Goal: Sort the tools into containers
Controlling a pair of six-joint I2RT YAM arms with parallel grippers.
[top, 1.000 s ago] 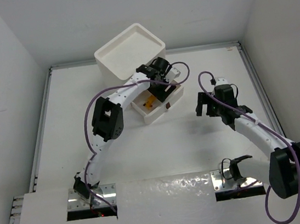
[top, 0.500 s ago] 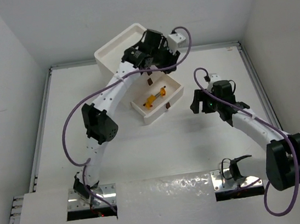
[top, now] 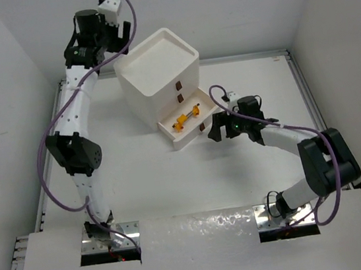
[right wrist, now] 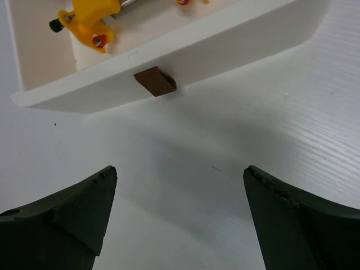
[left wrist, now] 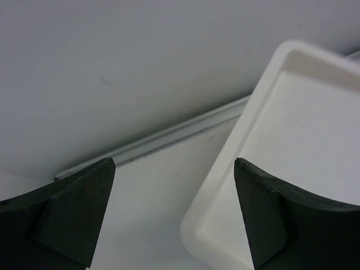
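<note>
The white drawer unit (top: pixel 158 68) stands at the back of the bench (top: pixel 140 180), its upper two drawers (top: pixel 162 96) shut and its bottom drawer (top: pixel 193 128) drawn out toward the right arm. Inside that open drawer lies a yellow-orange assembly of two blocks joined by a metal rod, roughly parallel to the drawer's front wall. The right end effector (right wrist: pixel 180 169) hovers low over the bench just in front of the drawer's dark-red handle (right wrist: pixel 155 82), its fingers spread wide and holding nothing, clear of the handle. The left arm is raised high beside the back wall (top: pixel 217 10), to the left of the unit. The left end effector (left wrist: pixel 174 163) is also spread wide and empty, and its wrist view looks down past one corner of the unit's rimmed top (left wrist: pixel 292 152).
</note>
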